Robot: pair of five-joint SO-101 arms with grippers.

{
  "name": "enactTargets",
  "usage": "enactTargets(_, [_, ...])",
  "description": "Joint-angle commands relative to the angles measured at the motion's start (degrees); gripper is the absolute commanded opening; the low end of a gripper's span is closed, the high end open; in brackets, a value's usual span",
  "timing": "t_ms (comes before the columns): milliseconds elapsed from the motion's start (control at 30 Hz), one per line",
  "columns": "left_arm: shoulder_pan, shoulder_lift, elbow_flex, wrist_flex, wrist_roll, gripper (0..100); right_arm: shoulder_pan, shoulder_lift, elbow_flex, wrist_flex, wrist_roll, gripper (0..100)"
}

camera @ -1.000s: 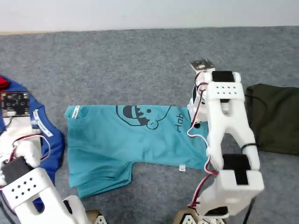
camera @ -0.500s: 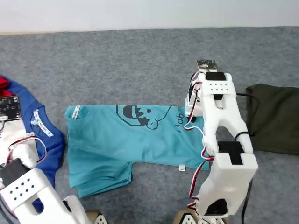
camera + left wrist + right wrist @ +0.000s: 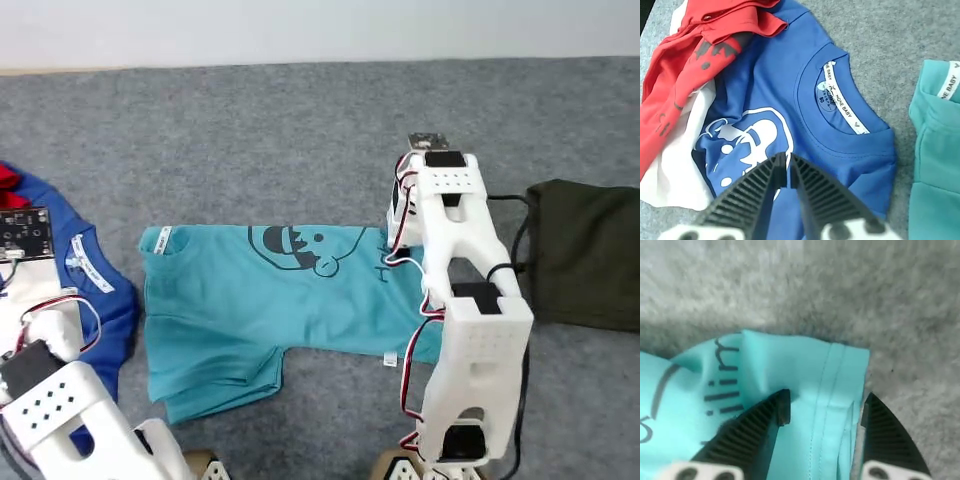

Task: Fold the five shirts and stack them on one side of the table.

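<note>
5 garments lie on the grey table [image 3: 300,130], and the teal shirt [image 3: 250,310] lies in the middle, folded in half lengthwise, print up, with 1 sleeve bunched at its near edge. The right gripper [image 3: 825,410] sits low at the teal shirt's hem end, its jaws wide apart and holding nothing: 1 finger is over the cloth beside the print and the other is at the hem's outer edge. Just beyond that hem end lies a folded dark green shirt [image 3: 590,255]. Off the teal shirt's collar end lies a blue shirt [image 3: 840,150], collar label showing, with a red shirt [image 3: 690,60] and a white cloth [image 3: 670,180] heaped past it. The left gripper [image 3: 788,165] hangs over the blue shirt's print, jaws narrowed to a slit and gripping nothing
</note>
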Motion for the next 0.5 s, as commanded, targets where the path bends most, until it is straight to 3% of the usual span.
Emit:
enactTargets(0, [0.18, 0.35, -0.40, -1.32, -0.62, 2, -1.01, -0.92, -4.04, 0.31, -0.62, 23.5])
enactTargets(200, [0.18, 0.35, -0.66, -1.23, -0.53, 2, -3.12, -0.48, -5.98, 0.22, -0.62, 14.8])
enactTargets(467, [0.18, 0.35, -0.66, -1.23, -0.53, 2, -2.86, -0.40, -8.09, -0.04, -0.62, 14.4])
